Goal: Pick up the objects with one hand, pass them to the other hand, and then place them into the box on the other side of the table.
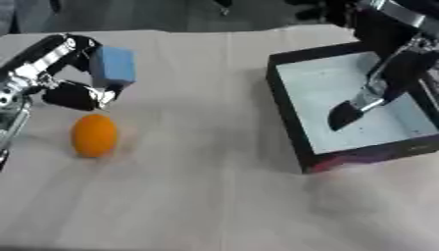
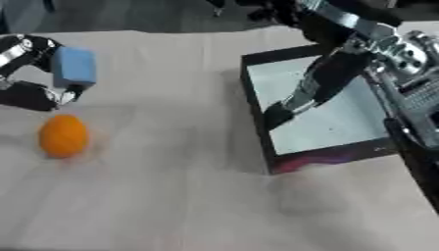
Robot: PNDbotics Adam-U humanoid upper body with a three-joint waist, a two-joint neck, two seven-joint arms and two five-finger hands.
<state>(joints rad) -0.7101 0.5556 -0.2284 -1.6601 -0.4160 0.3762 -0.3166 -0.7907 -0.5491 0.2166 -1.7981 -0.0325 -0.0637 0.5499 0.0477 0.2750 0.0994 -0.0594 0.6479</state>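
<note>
Over on the far left, your left hand [image 1: 73,86] has its fingers and thumb pinched on the blue block [image 1: 112,66], lifted off the cloth-covered table [image 1: 206,186]. Just near of it sits the orange ball [image 1: 93,135]. Your right hand [image 1: 377,90] hangs over the black box [image 1: 287,105] on the right, fingers straight and relaxed, holding nothing.

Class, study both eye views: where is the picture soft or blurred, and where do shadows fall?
Left eye view: soft throughout; the orange ball has fuzzy edges, and the box wall shades the cloth beside it. Right eye view: equally soft; the right hand is smeared, and the blue block in the left hand shows no sharp corners.
</note>
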